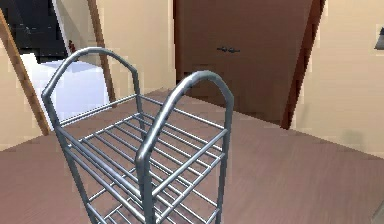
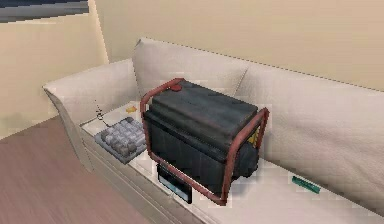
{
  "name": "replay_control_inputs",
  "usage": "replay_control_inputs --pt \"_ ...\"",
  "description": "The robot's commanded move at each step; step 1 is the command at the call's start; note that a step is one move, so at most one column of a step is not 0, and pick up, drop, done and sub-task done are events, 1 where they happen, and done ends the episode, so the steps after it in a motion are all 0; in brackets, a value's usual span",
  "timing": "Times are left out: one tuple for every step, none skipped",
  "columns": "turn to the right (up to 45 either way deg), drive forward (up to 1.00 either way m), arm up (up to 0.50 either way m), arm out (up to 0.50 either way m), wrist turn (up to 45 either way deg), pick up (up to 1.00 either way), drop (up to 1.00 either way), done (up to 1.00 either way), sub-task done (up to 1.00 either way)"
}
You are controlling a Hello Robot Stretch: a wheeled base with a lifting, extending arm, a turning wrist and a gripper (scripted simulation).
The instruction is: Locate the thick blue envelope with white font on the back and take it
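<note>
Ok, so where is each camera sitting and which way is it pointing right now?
Forward view: on the robot, looking ahead and slightly down at a grey wire rack with a brown door behind it.
Arm side view: on the robot's body, looking out sideways at a cream sofa bearing a dark case.
Shared: brown floor and beige walls; I cannot match any object across them.

The robot's base stands on a brown floor (image 1: 310, 170) with its front turned toward a grey wire rack (image 1: 200, 77) close ahead and a dark door (image 1: 245, 45) beyond it, its arm side faces a cream sofa (image 2: 310, 100) nearby, and how its arm and wrist are posed cannot be told.
</note>
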Motion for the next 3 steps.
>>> replay_control_inputs --pt "0.0 0.0 0.0 0.3 0.0 0.0 0.0 0.0 0.0" --pt "0.0 0.0 0.0 0.0 45.0 0.0 0.0 0.0 0.0" --pt "0.0 0.0 0.0 0.0 45.0 0.0 0.0 0.0 0.0"
